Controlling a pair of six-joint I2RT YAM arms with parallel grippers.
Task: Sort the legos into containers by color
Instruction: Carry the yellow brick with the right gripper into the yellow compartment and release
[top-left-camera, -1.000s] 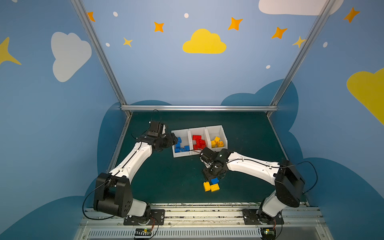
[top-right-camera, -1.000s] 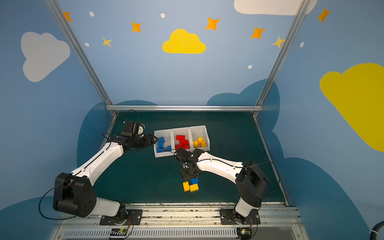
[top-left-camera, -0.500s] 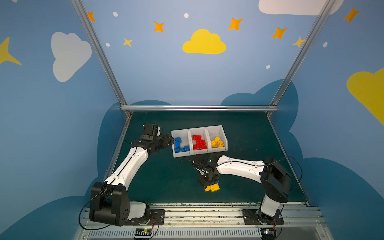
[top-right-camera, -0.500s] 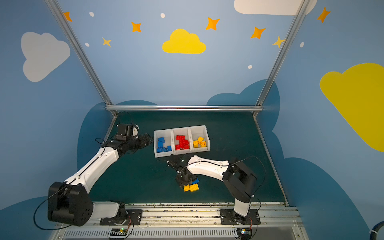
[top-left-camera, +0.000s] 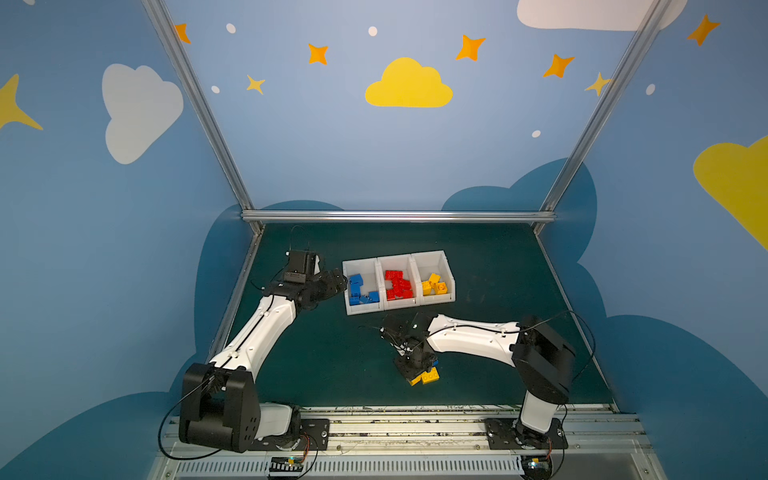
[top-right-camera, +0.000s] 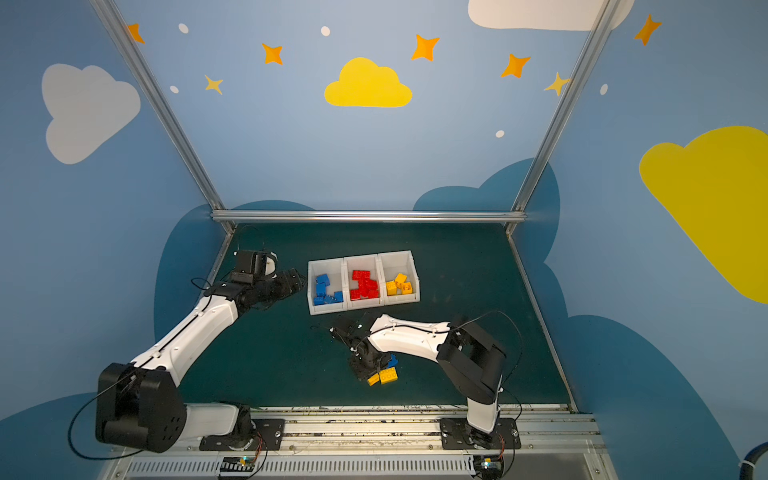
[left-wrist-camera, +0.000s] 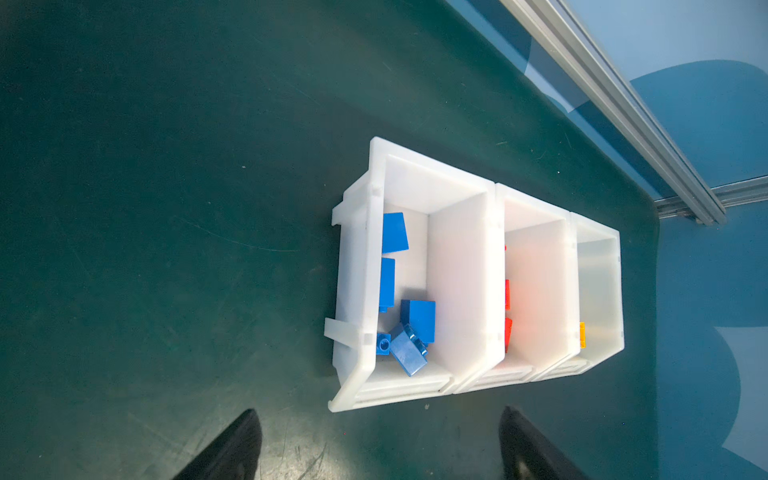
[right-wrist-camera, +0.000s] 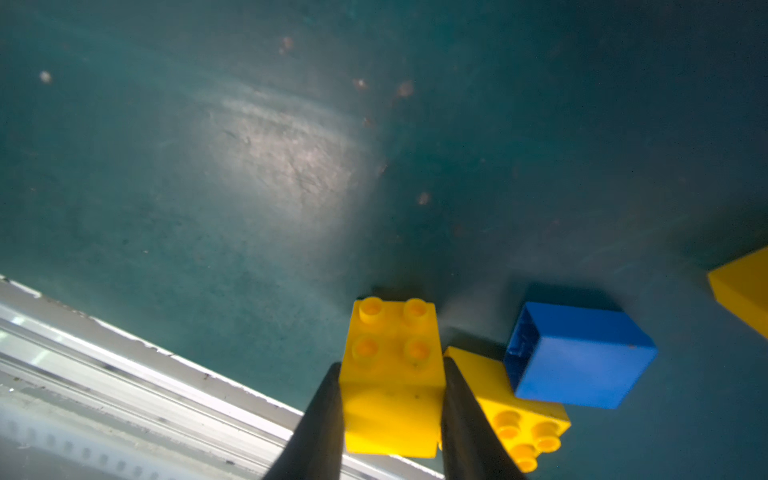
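Right jaws: clamped on a yellow brick (right-wrist-camera: 392, 382); each dark finger (right-wrist-camera: 320, 424) lies flat against one side of it.
Held brick: sits squarely between the jaws, studs showing, its studded end reaching a little past the fingertips. Whether it rests on the bench (top-left-camera: 332, 353) or hangs just off it, I cannot tell.
Second yellow brick (right-wrist-camera: 519, 428): just outside one finger and close against it, studs visible, not between the jaws.
Blue brick (right-wrist-camera: 582, 357): on that same outer side, past the second yellow brick and overlapping it in the right wrist view. It lies on its side with the hollow underside showing.
Yellow piece (right-wrist-camera: 744, 291): farther out on that side, apart from the jaws and cut off by the picture's edge.
Right arm (top-left-camera: 469, 340): in both top views it bends low to the bench, with the jaws pointing down and hiding most of the brick cluster.
Left jaws: wide apart with nothing between them; only the fingertips (left-wrist-camera: 245, 436) show in the left wrist view.
Containers: three white ones in a row ahead of the left jaws, beyond the fingertips and not touching them. The blue container (left-wrist-camera: 357, 291) is nearest, then the red container (top-left-camera: 394, 262), and the yellow container (top-left-camera: 430, 258) is farthest.
Sorted bricks: blue bricks (top-left-camera: 357, 286), red bricks (top-left-camera: 398, 284) and yellow bricks (top-left-camera: 434, 284) each lie in their own container.
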